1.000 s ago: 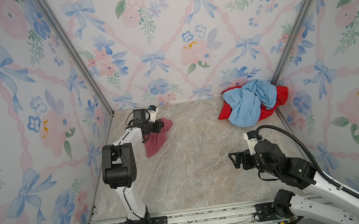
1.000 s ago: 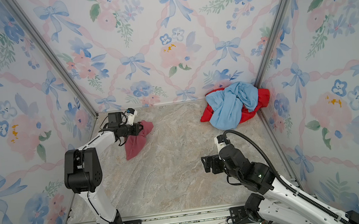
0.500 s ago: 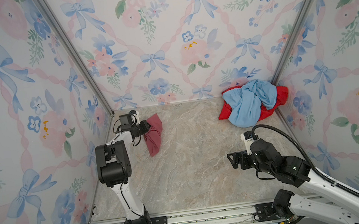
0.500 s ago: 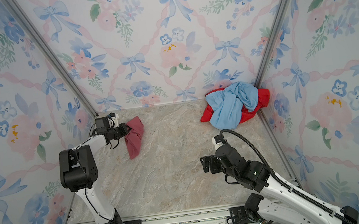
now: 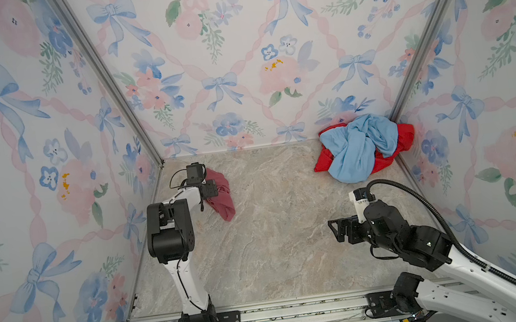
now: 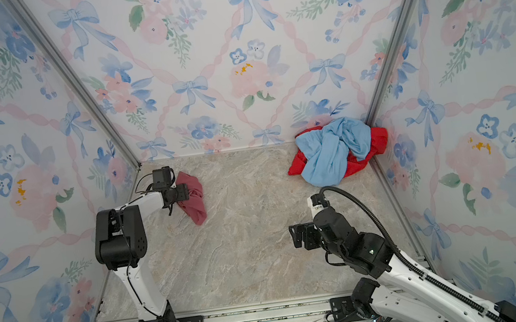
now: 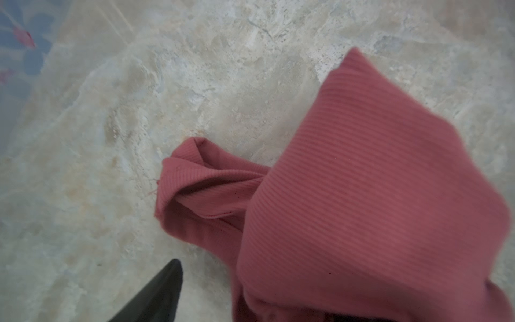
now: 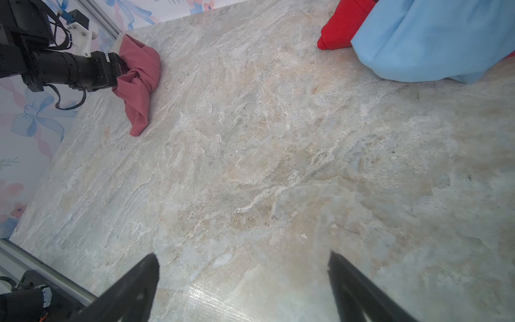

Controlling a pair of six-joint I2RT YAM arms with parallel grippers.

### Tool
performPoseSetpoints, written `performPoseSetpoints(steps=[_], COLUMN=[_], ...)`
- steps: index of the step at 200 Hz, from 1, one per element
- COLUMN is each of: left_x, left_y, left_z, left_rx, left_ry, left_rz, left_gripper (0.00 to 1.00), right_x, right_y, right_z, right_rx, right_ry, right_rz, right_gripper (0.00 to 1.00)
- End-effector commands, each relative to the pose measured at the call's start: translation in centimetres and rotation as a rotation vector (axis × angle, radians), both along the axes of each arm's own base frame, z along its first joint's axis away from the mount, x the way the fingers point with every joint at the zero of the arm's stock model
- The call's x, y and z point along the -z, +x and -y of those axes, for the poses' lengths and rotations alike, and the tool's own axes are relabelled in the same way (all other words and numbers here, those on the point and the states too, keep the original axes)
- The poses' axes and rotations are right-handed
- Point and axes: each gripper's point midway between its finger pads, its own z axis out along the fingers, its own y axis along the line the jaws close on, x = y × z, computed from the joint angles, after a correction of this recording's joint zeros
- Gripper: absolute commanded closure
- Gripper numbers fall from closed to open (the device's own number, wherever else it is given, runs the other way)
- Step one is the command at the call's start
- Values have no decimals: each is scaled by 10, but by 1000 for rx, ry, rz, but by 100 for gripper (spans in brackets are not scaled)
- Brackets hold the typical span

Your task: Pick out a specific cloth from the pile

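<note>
Left gripper (image 5: 213,188) just opened wide, dropping the wrinkly maroon-pink cloth (image 5: 222,198) beside it; the wide-open right gripper (image 5: 335,231) is far.

Over the last second the left hand (image 5: 214,188) swung with the cloth (image 5: 224,205) toward the left wall and then came partly back. Its jaws, which were closed on the fabric, moved apart, and the cloth settled in a bunched heap on the worktop (image 5: 276,234). The right hand (image 5: 335,229) shifted slightly to the left
</note>
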Motion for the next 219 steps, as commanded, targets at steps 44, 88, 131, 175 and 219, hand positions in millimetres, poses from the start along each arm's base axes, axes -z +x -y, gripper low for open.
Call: performPoseSetpoints(steps=[44,88,131,175,219], left_x=[-47,-73,-60,-41,-1], left_y=[-24,-30,-60,-42,-14], left_z=[42,58,80,58,55], left_rx=[286,389,614,561,530], left_ry=[175,154,140,95,49], left_rz=[-63,-15,-70,-93,-115], left_gripper=[2,2,2,2,2], right_x=[1,0,4,3,6], right_y=[-1,-2,1,4,0], right_z=[1,2,-5,-12,-17], right_rx=[2,5,-8,-22,-36], right_ry=[-1,-1,-3,-3,-8], right_rz=[-19,-14,-32,-33,-43], right_gripper=[3,3,3,3,3])
